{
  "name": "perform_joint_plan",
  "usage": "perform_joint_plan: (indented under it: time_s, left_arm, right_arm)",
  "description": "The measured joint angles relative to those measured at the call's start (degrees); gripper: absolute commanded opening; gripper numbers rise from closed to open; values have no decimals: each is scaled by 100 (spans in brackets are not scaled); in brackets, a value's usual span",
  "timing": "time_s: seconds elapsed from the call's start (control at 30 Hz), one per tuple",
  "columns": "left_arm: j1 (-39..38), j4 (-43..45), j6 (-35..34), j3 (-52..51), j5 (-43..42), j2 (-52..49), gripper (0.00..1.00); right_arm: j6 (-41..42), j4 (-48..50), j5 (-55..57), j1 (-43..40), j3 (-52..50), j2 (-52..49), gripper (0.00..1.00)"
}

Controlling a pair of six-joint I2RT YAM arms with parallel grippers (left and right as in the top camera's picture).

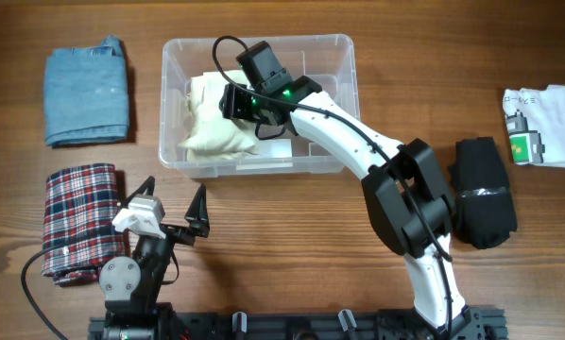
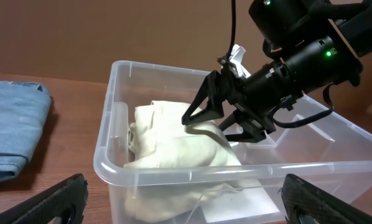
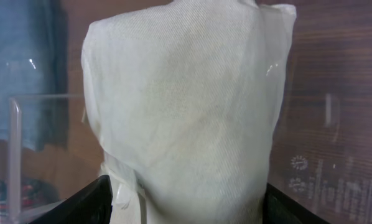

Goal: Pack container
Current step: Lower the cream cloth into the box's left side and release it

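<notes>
The container is sitting on the table, and a cream cloth is lying in its left part. The right gripper is hovering inside the container just above that cloth, fingers spread and gripping nothing, so this item looks placed. The left gripper is idling, also released, near the container's front left corner. The next move likely calls for gripping the cream cloth again and tidying it inside the container.

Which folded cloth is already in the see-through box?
The cream cloth: it alone lies inside the container. The blue cloth, plaid cloth, black cloth and white cloth lie outside, on the table.
</notes>
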State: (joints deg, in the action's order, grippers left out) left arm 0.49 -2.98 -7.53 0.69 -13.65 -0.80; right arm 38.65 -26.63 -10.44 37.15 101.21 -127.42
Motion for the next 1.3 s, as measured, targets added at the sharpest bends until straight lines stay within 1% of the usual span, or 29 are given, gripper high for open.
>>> perform_joint_plan:
  time_s: [0.17,0.33,0.5,0.6,0.7,0.77,0.9,1.0,1.1,1.3]
  left_arm:
    - [0,-2,-2,0,0,0,100]
    - [0,-2,-2,0,0,0,100]
    - [0,-2,-2,0,0,0,100]
    - [0,-2,-2,0,0,0,100]
    - [0,-2,0,0,0,0,100]
    - [0,-2,0,0,0,0,100]
    - [0,-2,-2,0,0,0,100]
    - [0,-2,-2,0,0,0,100]
    - [0,-2,-2,0,0,0,100]
    - [0,-2,-2,0,0,0,100]
  right_arm:
    - [-717,236,87,0,0,0,70]
    - [-1377,254,245,0,2,0,70]
    - [-1788,251,404,-66,13,59,70]
    - [-1893,199,433,-205,15,299,68]
    - [-1943,20,575,-393,72,660,48]
    - [-1978,-109,713,-496,142,785,36]
    - [-2090,-411,929,-675,122,839,18]
    - [-2122,-544,992,-697,87,813,13]
    - [-2114,-577,1014,-658,87,656,5]
    - [-1941,-750,1036,-553,83,92,4]
